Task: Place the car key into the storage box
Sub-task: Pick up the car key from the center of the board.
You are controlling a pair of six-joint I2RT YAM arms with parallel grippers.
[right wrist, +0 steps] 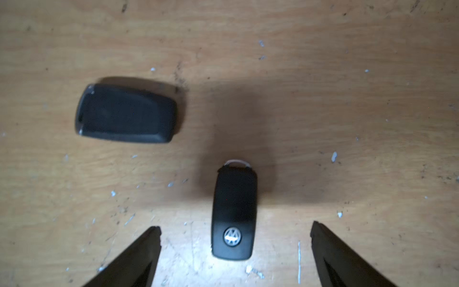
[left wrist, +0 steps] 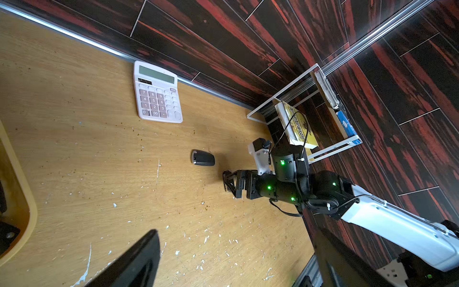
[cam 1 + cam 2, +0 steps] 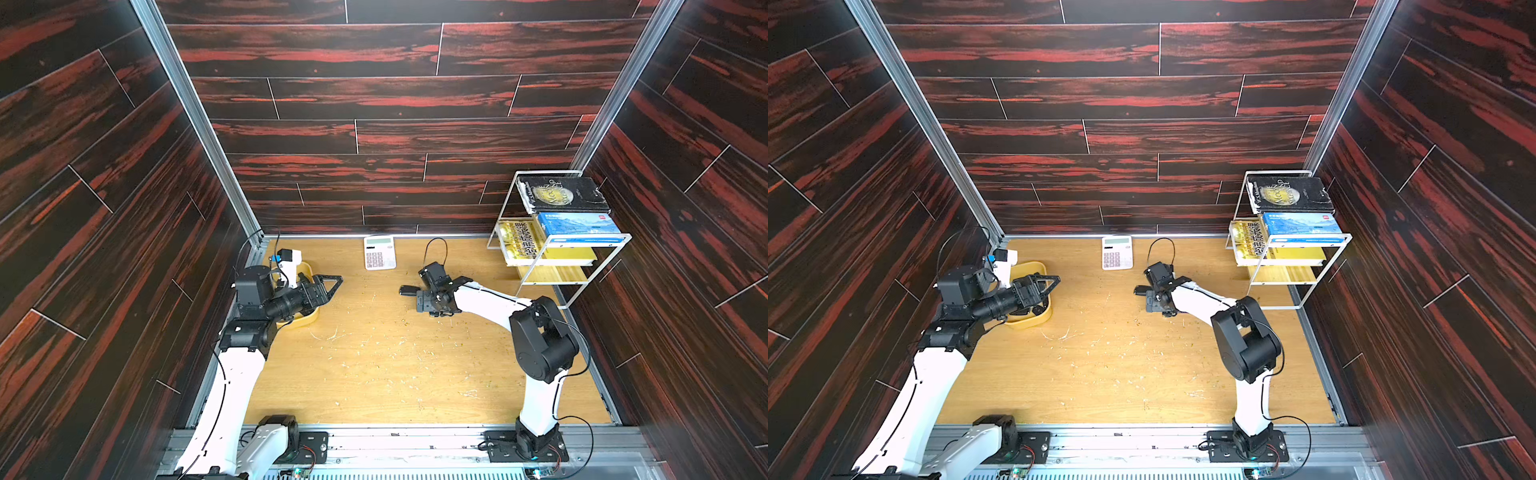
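Car key [image 1: 233, 213]. Lies flat on tabletop [image 3: 374, 374] right of centre, between wide-open, empty jaws of right gripper [image 1: 236, 228], long axis along fingers [image 1: 139, 256], narrow width across closing line. Rests well apart from storage box [image 3: 309, 318] at left edge.

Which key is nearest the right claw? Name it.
The logo key, lying between the open right claw's tips. The plain key lies crosswise, off to one side, outside them.

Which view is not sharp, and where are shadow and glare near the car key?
Right wrist view: soft focus, other black fob smeared; car key: dark shadow at its ring end, glare beside its logo end. Left wrist view: sharp.
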